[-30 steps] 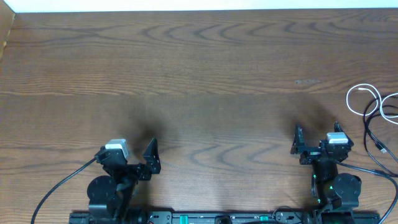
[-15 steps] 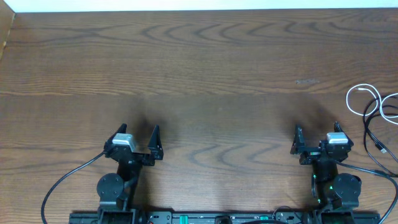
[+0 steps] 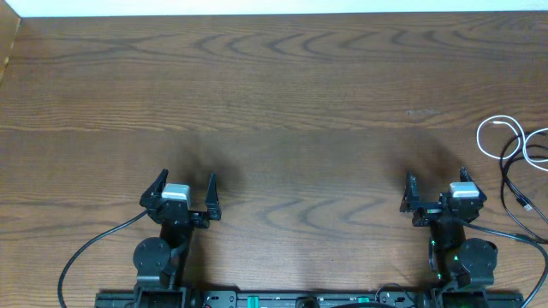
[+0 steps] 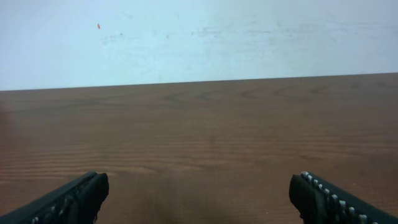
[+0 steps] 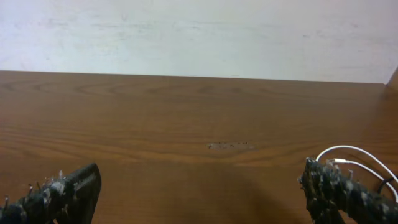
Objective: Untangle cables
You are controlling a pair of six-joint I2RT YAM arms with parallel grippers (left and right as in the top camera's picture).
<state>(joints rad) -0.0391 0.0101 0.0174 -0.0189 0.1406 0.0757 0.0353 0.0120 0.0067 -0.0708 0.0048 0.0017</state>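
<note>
The white cable (image 3: 495,135) lies in loose loops at the table's far right edge, crossed by the thin black cable (image 3: 511,168), which runs down toward the front. Part of the white loop (image 5: 352,153) also shows at the right of the right wrist view, beside the right finger. My left gripper (image 3: 185,183) is open and empty near the front left, far from the cables. My right gripper (image 3: 436,180) is open and empty near the front right, a short way left of the cables. In the wrist views both the left jaws (image 4: 199,194) and the right jaws (image 5: 199,190) hold nothing.
The brown wooden table (image 3: 282,94) stretches to a white wall at the back. A thick black arm wire (image 3: 83,257) curves off the left base, and another (image 3: 507,233) leaves the right base. A small scuff mark (image 3: 421,112) sits on the wood.
My left gripper has swung left from pointing right to facing straight ahead, with its fingers spread wide. The right arm and the cables have not moved.
</note>
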